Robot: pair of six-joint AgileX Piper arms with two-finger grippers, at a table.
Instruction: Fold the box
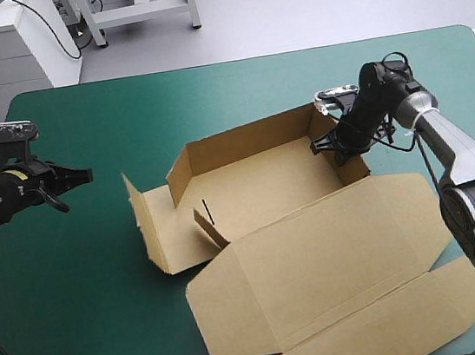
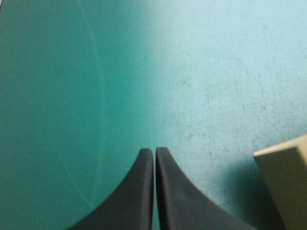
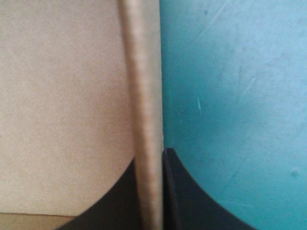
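The brown box (image 1: 275,199) lies mid-table with its back and right walls raised and its lid (image 1: 336,261) flat toward the front. My right gripper (image 1: 331,146) is shut on the box's right wall; in the right wrist view the wall's edge (image 3: 144,110) runs up between the black fingers (image 3: 180,196), board inside on one side, teal-green cover on the other. My left gripper (image 1: 86,174) hovers left of the box, shut on nothing. In the left wrist view its gripper (image 2: 154,155) points at bare cover, with a box corner (image 2: 285,177) beside it.
The box's left flap (image 1: 149,224) stands up loosely, and a small tab (image 1: 209,225) rises inside the tray. A long front flap (image 1: 413,316) of the lid reaches the table's front edge. Teal-green cover (image 1: 85,285) lies open at the left.
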